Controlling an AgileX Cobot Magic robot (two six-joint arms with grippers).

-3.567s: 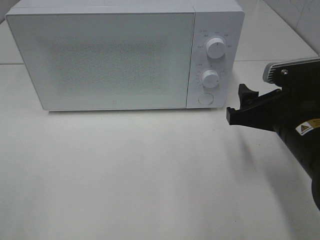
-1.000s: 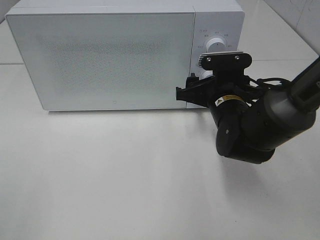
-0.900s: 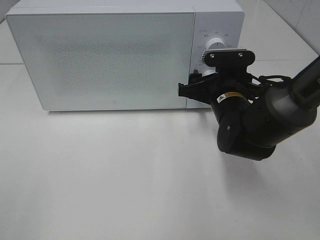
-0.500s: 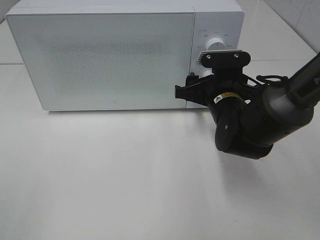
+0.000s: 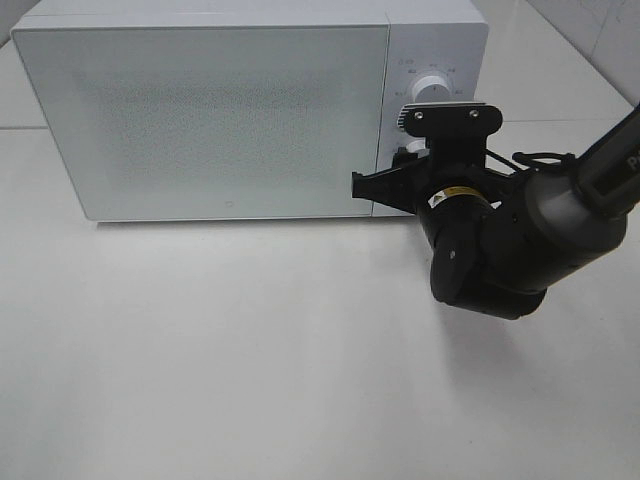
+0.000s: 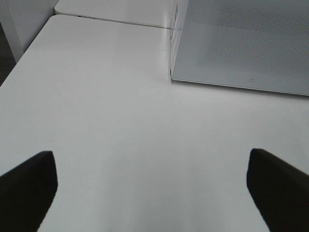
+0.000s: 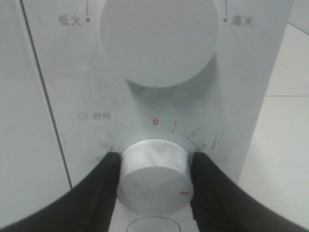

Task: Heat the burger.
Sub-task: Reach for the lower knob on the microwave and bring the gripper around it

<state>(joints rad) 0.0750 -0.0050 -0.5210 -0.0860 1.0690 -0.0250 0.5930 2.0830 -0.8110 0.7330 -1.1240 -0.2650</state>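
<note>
No burger shows in any view. The white microwave [image 5: 200, 110] stands at the back of the table with its door shut, and I cannot see through the door. My right gripper [image 5: 408, 165] is at the control panel. In the right wrist view it [image 7: 154, 166] is shut on the lower timer knob [image 7: 154, 179], one finger [image 7: 104, 179] on each side. The knob's red mark points to the lower right. My left gripper [image 6: 154, 183] is open and empty above bare table, left of the microwave's corner [image 6: 172, 72].
An upper power knob [image 5: 432, 88] sits above the timer knob, also seen in the right wrist view [image 7: 157, 41]. A round button [image 7: 152, 225] lies below the timer knob. White tabletop [image 5: 250, 350] spreads in front of the microwave.
My right arm has swung in from the right of the microwave to the lower knob and closed on it. Over the last second the wrist has only shifted slightly there.
</note>
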